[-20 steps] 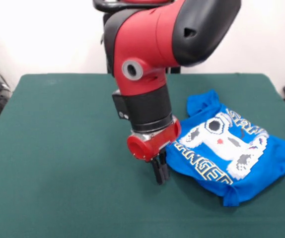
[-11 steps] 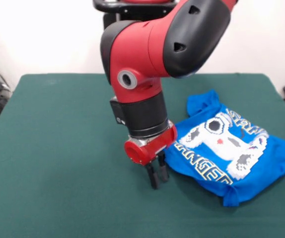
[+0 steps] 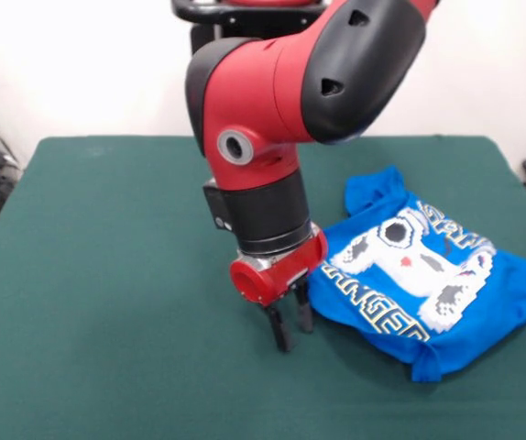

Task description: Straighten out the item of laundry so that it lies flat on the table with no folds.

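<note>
One red and black arm comes down from twelve o'clock in my front camera and ends low over the table [image 3: 107,275], a broad dark green cloth surface. At the arm's tip my gripper [image 3: 289,326] points down, its two dark fingers parted by a narrow gap and holding nothing, the tips at or just above the cloth; I cannot tell whether they touch it.

From the gripper, the item of laundry [image 3: 428,275] lies at about three o'clock, its nearest edge just beside the right-hand finger. It is a bright blue T-shirt with a white pixel print and yellow-outlined letters, sitting right of centre on the table. Its long axis runs on a slant from about ten o'clock to four o'clock. The cloth is bunched, with a corner turned up toward twelve o'clock and a fold at the lower right. I judge the next move depends on reaching that near edge.
</note>
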Robot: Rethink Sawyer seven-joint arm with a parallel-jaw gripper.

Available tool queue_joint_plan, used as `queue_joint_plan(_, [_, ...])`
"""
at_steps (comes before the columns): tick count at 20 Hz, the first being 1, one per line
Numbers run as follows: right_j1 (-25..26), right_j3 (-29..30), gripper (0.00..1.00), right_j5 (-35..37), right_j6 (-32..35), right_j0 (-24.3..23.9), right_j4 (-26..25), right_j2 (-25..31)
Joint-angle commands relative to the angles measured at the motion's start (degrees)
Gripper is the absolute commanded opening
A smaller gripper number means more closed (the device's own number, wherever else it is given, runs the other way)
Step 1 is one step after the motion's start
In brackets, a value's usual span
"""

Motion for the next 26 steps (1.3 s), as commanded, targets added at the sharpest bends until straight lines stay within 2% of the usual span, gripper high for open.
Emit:
queue_joint_plan(1, [1.0, -0.7, 0.0, 2.2, -5.1, 1.4, 4.2, 9.3])
queue_joint_plan(8, [-1.7, 1.9, 0.0, 1.1, -3.6, 2.3, 4.2, 8.0])
queue_joint_plan(18, [-2.0, 3.0, 0.0, 1.0, -2.9, 3.0, 3.6, 7.5])
queue_joint_plan(26, [-0.5, 2.1, 0.0, -0.7, -0.4, 3.7, 1.2, 6.8])
